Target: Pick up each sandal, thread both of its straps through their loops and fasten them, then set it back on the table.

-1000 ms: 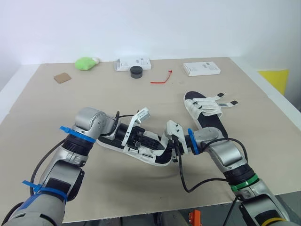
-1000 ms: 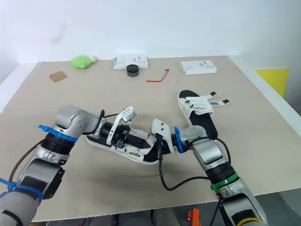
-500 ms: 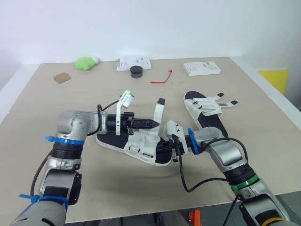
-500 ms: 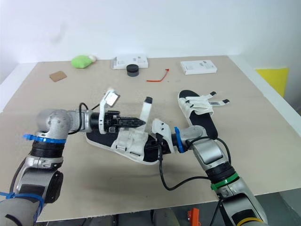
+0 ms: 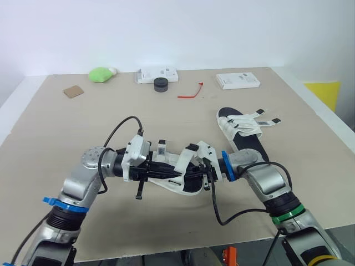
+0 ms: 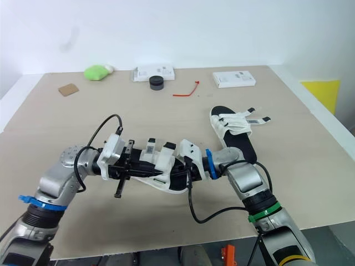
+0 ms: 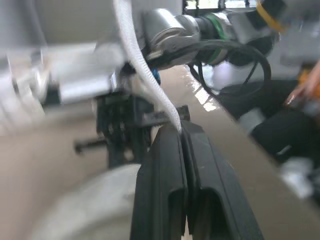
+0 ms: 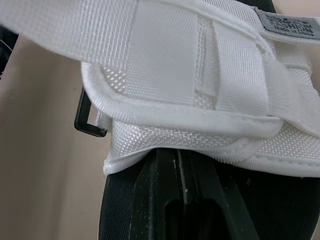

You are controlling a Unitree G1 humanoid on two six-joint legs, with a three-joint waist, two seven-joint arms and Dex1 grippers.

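Observation:
A black-soled sandal (image 5: 192,182) with white straps lies at the table's front middle, held between both arms. My left gripper (image 5: 175,175) reaches in from the left, and in the left wrist view it (image 7: 181,131) is shut on the thin edge of a white strap (image 7: 145,70). My right gripper (image 5: 202,170) meets the sandal from the right. The right wrist view shows it (image 8: 183,156) shut on the black sole under the white strap (image 8: 165,65), next to a black loop (image 8: 86,120). A second sandal (image 5: 243,133) lies to the right with its straps loose.
Along the table's far edge lie a green lump (image 5: 101,73), two white boxes (image 5: 157,74) (image 5: 237,81), a black round cap (image 5: 161,84), a red tie (image 5: 190,93) and a brown card (image 5: 73,91). A yellow object (image 5: 324,92) stands beyond the right edge.
My left arm has turned above the sandal. The strap that stood upright half a second ago now lies across it. The right arm has stayed put.

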